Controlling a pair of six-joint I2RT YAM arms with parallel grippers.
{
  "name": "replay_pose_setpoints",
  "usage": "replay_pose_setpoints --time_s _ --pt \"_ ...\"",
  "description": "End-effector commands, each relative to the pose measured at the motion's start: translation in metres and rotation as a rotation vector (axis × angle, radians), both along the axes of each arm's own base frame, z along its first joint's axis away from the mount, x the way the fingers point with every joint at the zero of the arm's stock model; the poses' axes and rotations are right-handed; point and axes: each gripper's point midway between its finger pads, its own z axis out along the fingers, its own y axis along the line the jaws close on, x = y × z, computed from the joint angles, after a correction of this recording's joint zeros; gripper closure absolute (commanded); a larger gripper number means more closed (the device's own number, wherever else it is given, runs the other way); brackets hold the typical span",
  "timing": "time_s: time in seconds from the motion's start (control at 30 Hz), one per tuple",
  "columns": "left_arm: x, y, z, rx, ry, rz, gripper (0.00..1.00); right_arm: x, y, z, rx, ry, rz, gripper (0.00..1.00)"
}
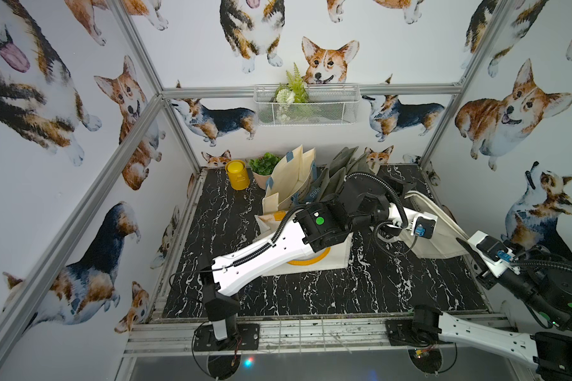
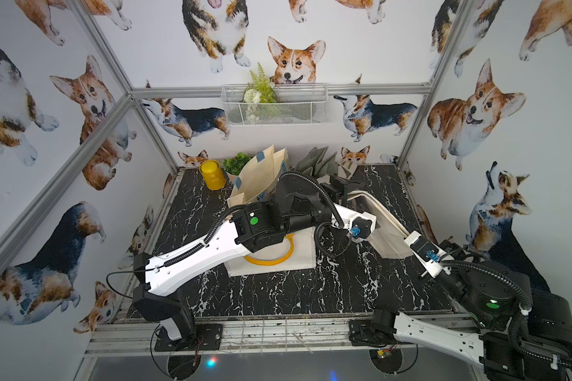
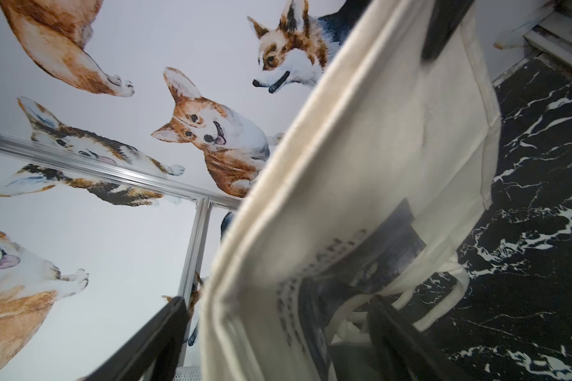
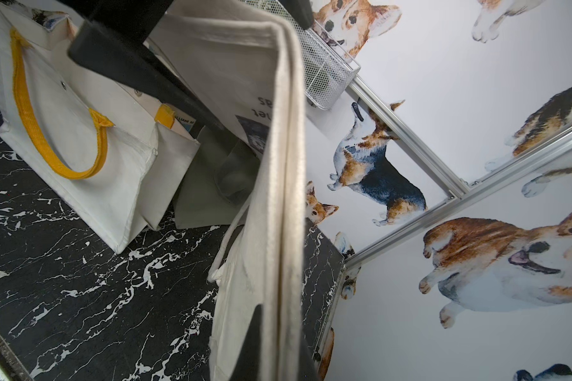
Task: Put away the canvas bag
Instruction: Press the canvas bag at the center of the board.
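Observation:
The canvas bag (image 1: 436, 231) (image 2: 387, 237) is cream with a dark print, folded flat and held on edge above the right side of the table. My right gripper (image 1: 464, 243) (image 4: 278, 330) is shut on the bag's near end, with the folded edge (image 4: 288, 198) running away from its fingers. My left gripper (image 1: 398, 183) (image 3: 278, 303) is at the bag's far end and stands open. Its two black fingers (image 3: 165, 330) are spread wide on either side of the cloth (image 3: 377, 165) without pinching it. The bag's white handles (image 3: 443, 297) hang loose below.
A white bag with yellow handles (image 1: 331, 257) (image 4: 80, 115) lies flat under the left arm. Cream bags (image 1: 291, 178) and grey bags (image 1: 344, 165) stand at the back. A yellow canister (image 1: 235, 174) and a potted plant (image 1: 265, 166) sit back left. A wire basket (image 1: 306, 105) hangs on the back wall.

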Motion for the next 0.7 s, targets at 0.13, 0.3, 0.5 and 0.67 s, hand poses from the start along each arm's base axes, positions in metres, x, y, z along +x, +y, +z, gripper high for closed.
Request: replay_pose_setpoints --time_s 0.13,0.3,0.5,0.67 --pt "-0.004 -0.001 0.010 -0.039 0.021 -0.063 0.11 0.001 0.003 0.016 -0.053 -0.037 0.022 1.00" --pt "-0.028 -0.012 -0.013 0.028 0.050 -0.178 0.11 0.000 0.005 0.021 -0.064 -0.047 0.040 1.00" --pt "-0.033 -0.031 -0.019 0.023 0.025 -0.170 0.17 0.002 0.013 0.021 -0.114 -0.038 0.061 1.00" --pt "-0.035 -0.035 -0.029 0.032 0.090 -0.163 0.50 -0.002 0.009 0.034 -0.055 -0.069 0.078 1.00"
